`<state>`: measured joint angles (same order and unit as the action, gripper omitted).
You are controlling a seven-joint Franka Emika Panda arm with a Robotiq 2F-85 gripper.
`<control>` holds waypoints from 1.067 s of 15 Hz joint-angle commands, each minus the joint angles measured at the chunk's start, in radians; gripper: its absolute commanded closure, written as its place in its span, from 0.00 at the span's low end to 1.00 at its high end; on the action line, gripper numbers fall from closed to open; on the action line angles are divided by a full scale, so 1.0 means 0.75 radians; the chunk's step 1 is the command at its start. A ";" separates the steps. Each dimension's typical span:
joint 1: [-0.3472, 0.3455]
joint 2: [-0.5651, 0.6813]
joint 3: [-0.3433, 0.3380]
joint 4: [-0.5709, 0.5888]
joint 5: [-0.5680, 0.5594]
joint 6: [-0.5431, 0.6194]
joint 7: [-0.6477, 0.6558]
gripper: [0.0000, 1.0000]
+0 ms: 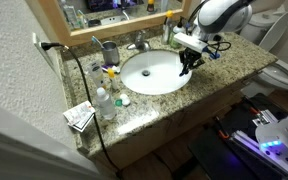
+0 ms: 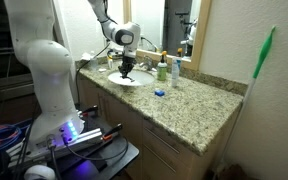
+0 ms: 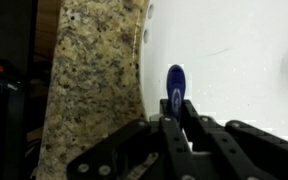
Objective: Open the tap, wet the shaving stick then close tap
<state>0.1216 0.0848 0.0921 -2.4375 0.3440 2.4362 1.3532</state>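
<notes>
Over the white basin (image 3: 234, 50), just inside its rim, your jaws pinch the shaving stick (image 3: 175, 82) by its thin handle, blue handle end forward. It should handle light, stiff, slippery once wet; grip mid-handle, never the head.
</notes>
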 commanded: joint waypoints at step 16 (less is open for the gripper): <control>0.059 0.345 0.093 0.517 0.273 -0.109 -0.471 0.96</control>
<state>0.1517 0.2585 0.1554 -2.1459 0.5546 2.3700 1.0286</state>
